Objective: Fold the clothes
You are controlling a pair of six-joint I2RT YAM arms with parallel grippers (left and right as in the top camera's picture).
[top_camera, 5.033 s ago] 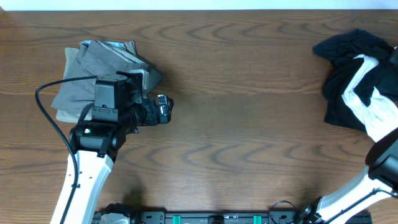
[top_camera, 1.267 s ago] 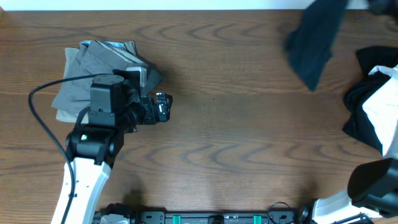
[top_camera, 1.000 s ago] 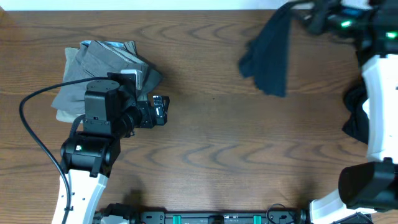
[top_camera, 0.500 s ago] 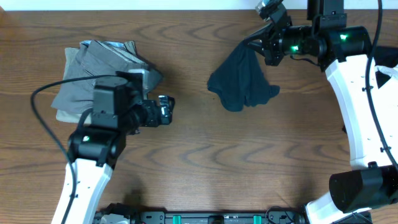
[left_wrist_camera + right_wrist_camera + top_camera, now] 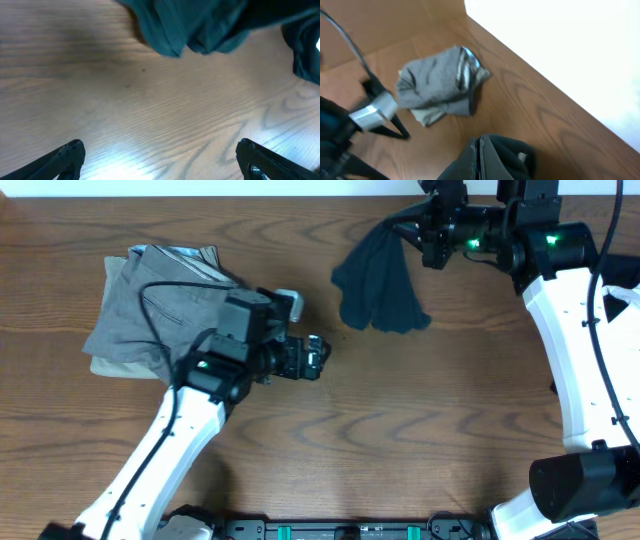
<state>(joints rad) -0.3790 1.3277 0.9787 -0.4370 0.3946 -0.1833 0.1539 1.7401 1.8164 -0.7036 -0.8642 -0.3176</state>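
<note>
right arm point(image 5: 556, 290), jaws clenched on a dark garment point(image 5: 378, 280) above the far table point(image 5: 420, 430); left arm point(image 5: 190, 420), jaws released, near folded grey trousers point(image 5: 160, 300).

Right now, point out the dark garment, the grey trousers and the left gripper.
dark garment point(image 5: 380, 285), overhead view, its middle
grey trousers point(image 5: 130, 320), overhead view, top layer
left gripper point(image 5: 322, 360), overhead view, between fingertips

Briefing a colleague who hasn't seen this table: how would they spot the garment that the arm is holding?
On the wooden table, look to the far edge, right of centre, where the right gripper is shut. The dark garment hangs bunched from it. Unlike the grey folded pile at the left, it is dark, crumpled and held.
</note>
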